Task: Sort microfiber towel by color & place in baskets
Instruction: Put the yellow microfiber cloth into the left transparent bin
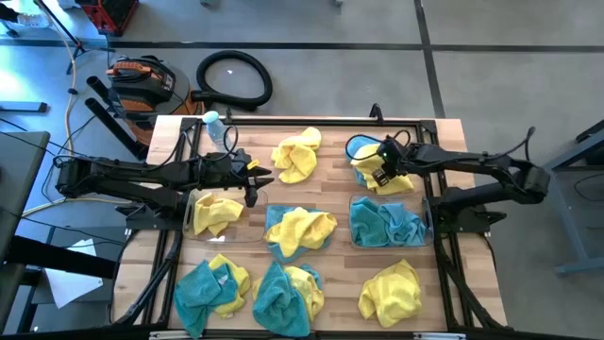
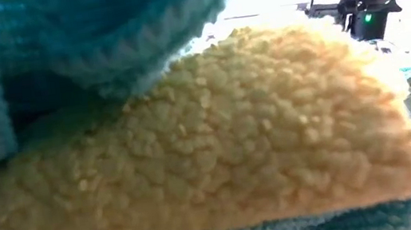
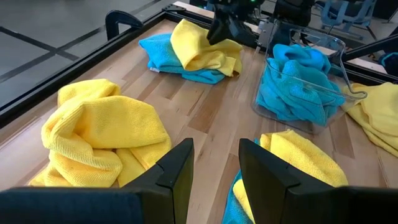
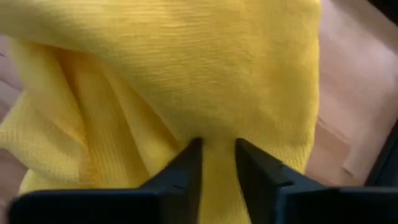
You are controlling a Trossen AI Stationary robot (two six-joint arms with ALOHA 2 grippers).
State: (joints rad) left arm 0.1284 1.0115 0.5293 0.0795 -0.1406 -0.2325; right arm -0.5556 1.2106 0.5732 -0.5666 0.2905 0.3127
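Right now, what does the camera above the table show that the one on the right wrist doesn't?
Only the high view shows both baskets, one with yellow cloths and one with teal cloths, the loose piles and the left gripper. Only the right wrist view shows the right gripper closing on a fold of the yellow towel. Both show that towel and the wooden table.

even bright light over the table (image 1: pixel 311 194), soft faint shadows, low view blown white with backlight glare, towel (image 2: pixel 193 141) against the lens blurred, cloth (image 4: pixel 186 74) beyond the fingers soft
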